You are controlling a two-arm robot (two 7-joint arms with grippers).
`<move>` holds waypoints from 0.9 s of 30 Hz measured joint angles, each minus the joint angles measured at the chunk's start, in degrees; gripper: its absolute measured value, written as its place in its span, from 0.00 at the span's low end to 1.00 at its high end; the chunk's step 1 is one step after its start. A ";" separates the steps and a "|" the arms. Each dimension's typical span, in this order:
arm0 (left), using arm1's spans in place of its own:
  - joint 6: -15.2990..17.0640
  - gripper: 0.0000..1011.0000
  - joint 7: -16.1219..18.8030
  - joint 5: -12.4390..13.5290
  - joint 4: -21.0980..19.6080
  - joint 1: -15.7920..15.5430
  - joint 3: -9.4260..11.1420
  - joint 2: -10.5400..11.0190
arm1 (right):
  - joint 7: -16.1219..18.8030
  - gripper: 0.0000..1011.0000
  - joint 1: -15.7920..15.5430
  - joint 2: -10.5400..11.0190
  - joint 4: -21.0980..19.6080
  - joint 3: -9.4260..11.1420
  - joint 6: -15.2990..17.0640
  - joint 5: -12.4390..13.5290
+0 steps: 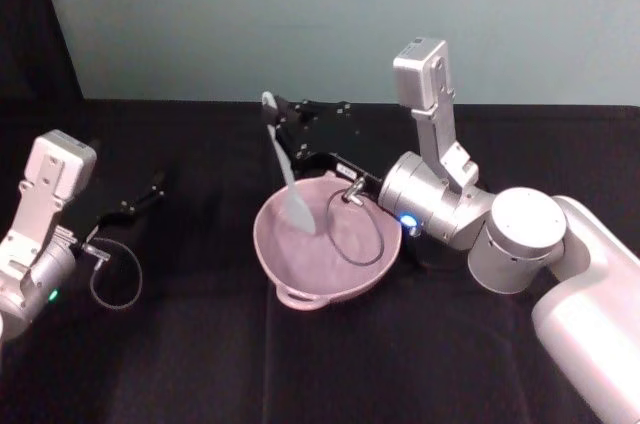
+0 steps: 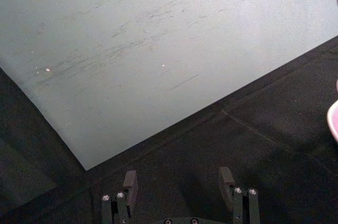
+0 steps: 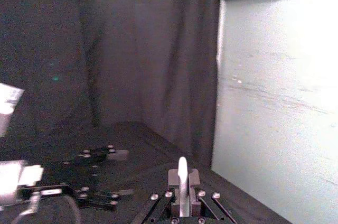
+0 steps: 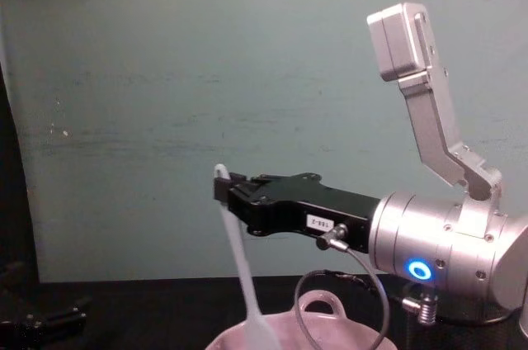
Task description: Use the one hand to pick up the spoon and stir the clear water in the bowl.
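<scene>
the pale pink bowl [image 1: 285, 264] sits nearest on the black bench [image 1: 200, 364], its looped handle toward the robot; the clear water in it is too faint to make out. the spoon [image 1: 284, 166] dips its translucent end into the bowl's left half and runs steeply up and away from there, its long axis close to upright, the handle leaning toward the far rim. off to the left, well apart from the bowl, the left hand [image 1: 148, 191] sits parked, fingers apart on nothing. farthest back, the right hand [image 1: 280, 116] reaches in above the far rim, clamped on the top of the spoon's handle. so the bowl lies directly below that hand, and stirring looks to need the whole right arm to carry the hand sideways.
</scene>
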 joint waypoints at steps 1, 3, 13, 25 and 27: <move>0.00 1.00 0.00 0.00 0.00 0.00 0.00 0.00 | -0.18 0.11 0.22 -0.07 0.44 0.18 -0.07 -0.06; 0.00 1.00 0.00 0.00 0.00 0.00 0.00 0.00 | -0.49 0.11 0.67 -0.16 1.35 0.70 -0.17 -0.22; 0.00 1.00 0.00 0.00 0.00 0.00 0.00 0.00 | -2.24 0.11 -0.56 1.99 -0.36 3.51 1.27 -0.27; 0.00 1.00 0.00 0.00 0.00 0.00 0.00 0.00 | -3.52 0.11 -5.98 6.14 -9.90 4.12 5.05 -1.58; 0.00 1.00 0.00 0.00 0.00 0.00 0.00 0.00 | -3.54 0.11 -6.99 6.61 -11.69 3.85 5.46 -1.84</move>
